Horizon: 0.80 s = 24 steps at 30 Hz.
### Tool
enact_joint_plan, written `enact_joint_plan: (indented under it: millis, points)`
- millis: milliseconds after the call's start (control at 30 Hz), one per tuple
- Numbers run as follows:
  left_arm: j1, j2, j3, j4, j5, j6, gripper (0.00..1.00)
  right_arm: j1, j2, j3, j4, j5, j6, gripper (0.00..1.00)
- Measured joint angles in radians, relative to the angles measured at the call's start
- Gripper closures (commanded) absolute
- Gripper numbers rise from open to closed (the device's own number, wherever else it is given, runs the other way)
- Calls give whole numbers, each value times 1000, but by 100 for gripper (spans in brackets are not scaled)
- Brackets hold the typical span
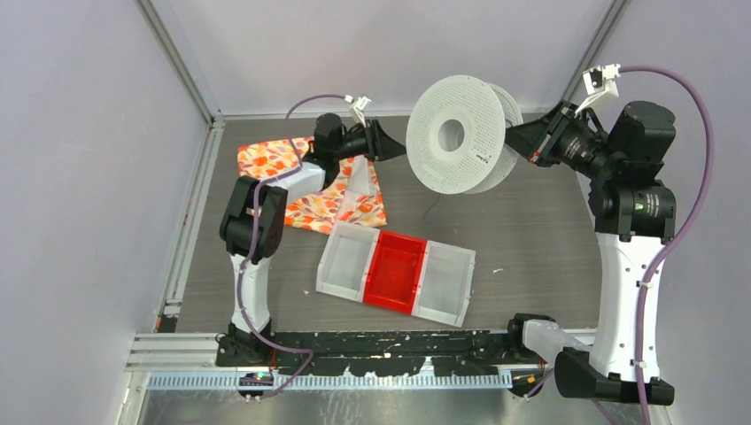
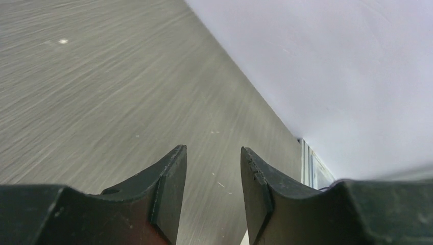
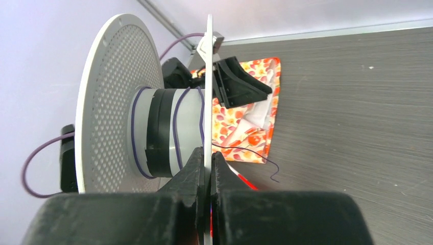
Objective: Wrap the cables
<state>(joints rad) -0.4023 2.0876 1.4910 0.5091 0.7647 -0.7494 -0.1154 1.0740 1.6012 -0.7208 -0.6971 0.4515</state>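
we hold the spool [image 3: 110,102] in the air with the right tool [image 3: 208,158], its fingers pinched shut on the thin edge of the near flange. the cable [image 3: 174,130] lies in a few loose turns round the hub just ahead of that tool. its free tail droops past the fingertips toward the table [image 3: 357,102]. the left tool [image 2: 213,153] stands at the far side of the spool, narrowly parted with nothing between its fingers. to wind well, we judge the left tool should take the tail close to the hub, hold it lightly taut and lay each turn beside the last. meanwhile the right tool should grip firmly so the flange neither slips nor tilts. the wire is hair-fine, so only a full close will catch it.
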Motion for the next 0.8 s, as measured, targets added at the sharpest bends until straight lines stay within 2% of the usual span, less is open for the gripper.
enact_joint_plan:
  millis: [200, 267, 433, 800]
  points:
    - [-46, -34, -205, 394, 122, 37, 53, 5, -3, 22, 8, -51, 55, 99]
    - [-69, -36, -240, 468, 151, 53, 53, 5, -3, 22, 19, -62, 80, 99]
    - [-120, -37, -265, 572, 193, 74, 53, 5, -3, 23, 51, -80, 118, 99]
    - [-146, -37, -299, 641, 200, 68, 53, 5, -3, 24, 70, -86, 138, 99]
